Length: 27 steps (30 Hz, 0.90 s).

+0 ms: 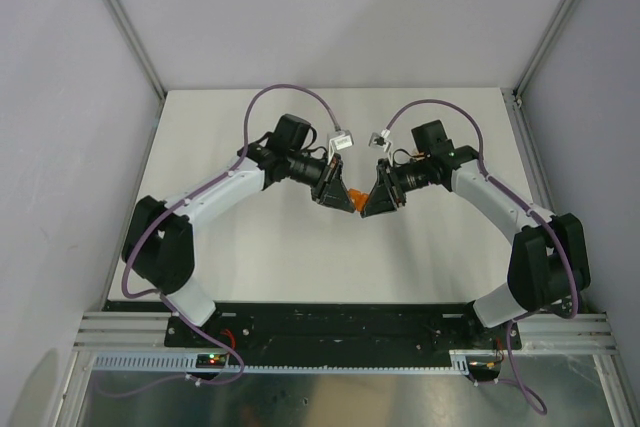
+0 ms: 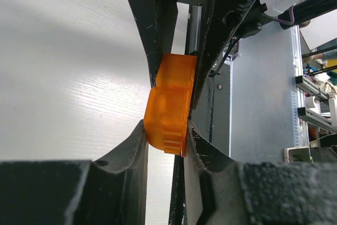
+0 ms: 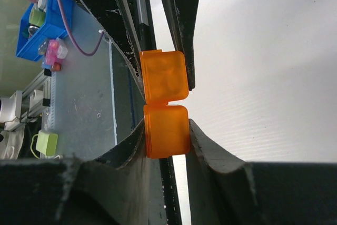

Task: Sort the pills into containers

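Orange two-cell box (image 2: 168, 98) is pinched at once by left claw (image 2: 166, 133) and right claw (image 3: 167, 130).

Soft, even light from above fills the overhead view. The matte white table (image 1: 300, 267) is bright, with only faint, soft-edged shadows by the arms. In the left wrist view, a broad soft shadow crosses the table. The small orange translucent plastic box (image 2: 168, 114) glows as if lit through and is sharp in both wrist views. The black fingers (image 2: 126, 183) nearest the lens are dim, grainy and soft. The room behind looks pale and hazy.
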Motion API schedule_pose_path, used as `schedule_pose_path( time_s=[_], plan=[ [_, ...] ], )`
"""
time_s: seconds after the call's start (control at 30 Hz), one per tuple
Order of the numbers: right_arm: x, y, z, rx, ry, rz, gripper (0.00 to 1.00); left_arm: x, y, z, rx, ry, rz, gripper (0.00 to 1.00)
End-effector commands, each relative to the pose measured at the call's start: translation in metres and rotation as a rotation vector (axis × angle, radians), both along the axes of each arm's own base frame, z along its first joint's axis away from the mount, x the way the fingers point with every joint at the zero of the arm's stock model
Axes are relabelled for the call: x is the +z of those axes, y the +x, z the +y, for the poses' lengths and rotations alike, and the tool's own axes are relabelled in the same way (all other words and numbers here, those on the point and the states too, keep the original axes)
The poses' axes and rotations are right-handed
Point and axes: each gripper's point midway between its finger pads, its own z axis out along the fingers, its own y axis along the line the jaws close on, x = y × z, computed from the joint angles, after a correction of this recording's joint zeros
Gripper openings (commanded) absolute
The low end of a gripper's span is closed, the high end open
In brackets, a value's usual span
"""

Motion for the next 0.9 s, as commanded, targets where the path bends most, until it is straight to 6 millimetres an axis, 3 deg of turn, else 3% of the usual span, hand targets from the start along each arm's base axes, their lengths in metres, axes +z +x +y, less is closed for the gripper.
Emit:
schedule_pose_path(
  time_s=[0.0, 0.33, 0.4, 0.7, 0.87],
  plan=[
    [0.023, 0.004, 0.005, 0.020, 0.056, -0.035, 0.00, 0.005, -0.001, 0.002, -0.017, -0.006, -0.058, 0.02],
    [0.027, 0.007, 0.004, 0.002, 0.058, -0.047, 0.00, 0.005, 0.001, -0.002, 0.003, 0.004, 0.006, 0.00],
    [0.029, 0.008, 0.004, -0.003, 0.058, -0.051, 0.05, 0.006, 0.002, -0.003, 0.008, 0.002, 0.018, 0.00],
    [0.028, 0.012, 0.002, -0.037, 0.032, -0.063, 0.56, 0.010, 0.005, -0.008, 0.028, -0.004, 0.067, 0.00],
    [0.030, 0.015, 0.000, -0.058, 0.018, -0.083, 0.72, 0.006, 0.007, -0.007, 0.035, 0.000, 0.081, 0.00]
  ],
)
